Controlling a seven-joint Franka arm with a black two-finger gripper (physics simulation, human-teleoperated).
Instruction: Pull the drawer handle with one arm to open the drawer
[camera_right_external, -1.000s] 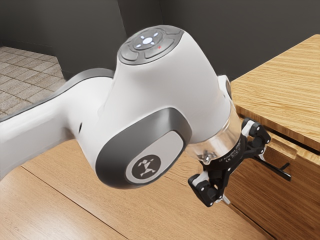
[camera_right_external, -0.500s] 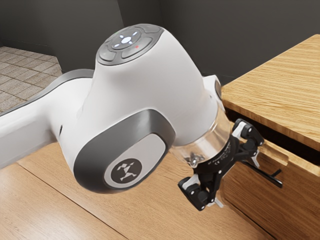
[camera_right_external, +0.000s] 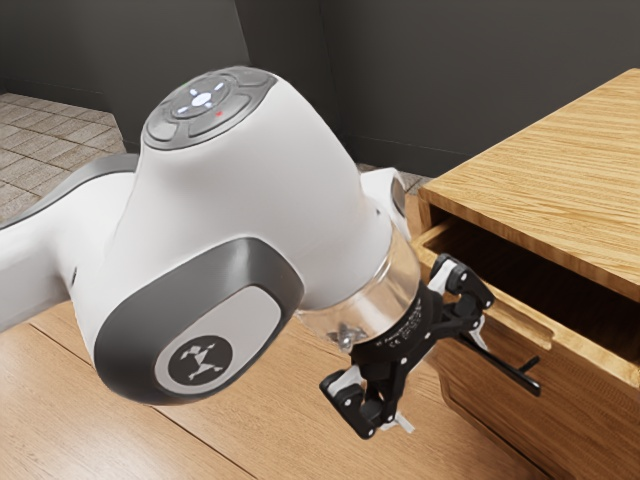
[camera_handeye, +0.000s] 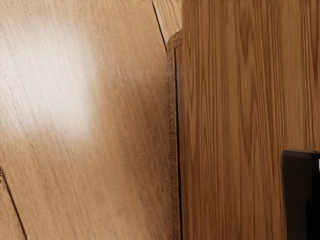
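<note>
At the exterior view's far left a patch of tiled floor (camera_right_external: 40, 140) is seen beyond the wooden table (camera_right_external: 150, 440), and the white and grey arm (camera_right_external: 230, 250) is stretched across from that side toward the exterior view's right. The black hand (camera_right_external: 430, 350) is held low at the arm's end, pressed close against the front of the drawer (camera_right_external: 500, 410). The hand is not clamped on anything, since its tips are seen spread apart with nothing between them. The drawer is found partly pulled out of the wooden cabinet (camera_right_external: 560, 170): its front stands clear of the cabinet's body, and a dark gap is opened beneath the cabinet's top. The thin black handle (camera_right_external: 520, 368) is seen jutting from beside the hand toward the exterior view's right, just in front of the drawer's face. In the wrist view the table (camera_handeye: 75, 125) is shown beside the drawer's upright grained front (camera_handeye: 240, 125).
</note>
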